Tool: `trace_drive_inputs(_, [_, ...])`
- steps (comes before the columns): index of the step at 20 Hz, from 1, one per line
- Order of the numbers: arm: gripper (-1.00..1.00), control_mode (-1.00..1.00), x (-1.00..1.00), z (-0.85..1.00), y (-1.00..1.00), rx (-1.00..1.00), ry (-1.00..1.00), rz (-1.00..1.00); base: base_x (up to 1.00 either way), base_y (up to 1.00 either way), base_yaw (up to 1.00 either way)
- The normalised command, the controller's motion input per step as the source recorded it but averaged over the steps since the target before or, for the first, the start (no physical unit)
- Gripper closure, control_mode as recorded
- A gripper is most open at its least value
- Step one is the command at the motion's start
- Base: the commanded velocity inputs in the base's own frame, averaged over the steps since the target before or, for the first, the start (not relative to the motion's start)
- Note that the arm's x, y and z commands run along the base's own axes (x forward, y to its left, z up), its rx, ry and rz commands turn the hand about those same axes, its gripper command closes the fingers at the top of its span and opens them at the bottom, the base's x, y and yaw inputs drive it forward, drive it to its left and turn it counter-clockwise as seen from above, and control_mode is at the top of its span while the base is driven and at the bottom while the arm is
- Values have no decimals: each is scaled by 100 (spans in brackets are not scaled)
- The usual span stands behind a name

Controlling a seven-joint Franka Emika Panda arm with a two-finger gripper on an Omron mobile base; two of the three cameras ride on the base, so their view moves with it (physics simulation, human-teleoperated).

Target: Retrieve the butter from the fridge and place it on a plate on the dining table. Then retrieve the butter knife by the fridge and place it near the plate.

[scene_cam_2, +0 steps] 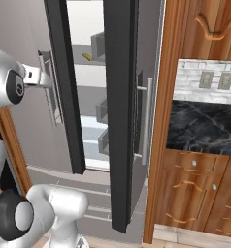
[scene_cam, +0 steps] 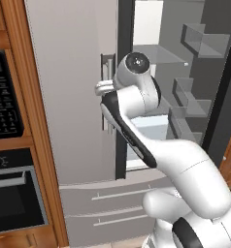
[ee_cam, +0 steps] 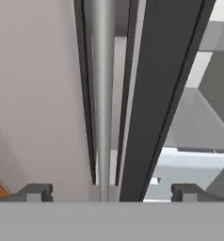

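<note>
The light-grey fridge (scene_cam: 69, 97) has its left door shut and its right door (scene_cam_2: 120, 97) swung open onto a white interior. A small yellow stick, the butter (scene_cam_2: 87, 57), lies on an upper shelf inside. My gripper (ee_cam: 111, 193) is open at the left door's vertical bar handle (ee_cam: 102, 94), one finger on each side of the bar and not closed on it. In the right base view the gripper (scene_cam_2: 42, 77) reaches that handle (scene_cam_2: 50, 92) from the left. The plate, the dining table and the butter knife are out of view.
A black built-in oven (scene_cam: 6, 106) in a wooden frame stands left of the fridge. Drawer fronts (scene_cam: 112, 203) run below the fridge doors. To the right is a wall counter (scene_cam_2: 200, 126) with a black marble top and wooden cabinets (scene_cam_2: 195, 193).
</note>
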Motion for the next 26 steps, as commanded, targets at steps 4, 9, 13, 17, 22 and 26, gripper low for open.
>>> trace_drive_inputs(4, [-100,-100,52,-12,2,-8,0,-4,0,0,0])
trace_drive_inputs(9, [-100,-100,47,-1,10,-2,0,-10,0,0,0])
trace_drive_inputs(13, [-100,-100,37,0,9,0,0,-6,0,0,0])
trace_drive_inputs(17, [-100,-100,33,-5,22,0,0,-5,0,0,0])
trace_drive_inputs(22, [-100,-100,19,-1,4,0,-1,-1,0,0,0])
trace_drive_inputs(26, [-100,-100,0,-20,-8,0,-4,0,0,0,0])
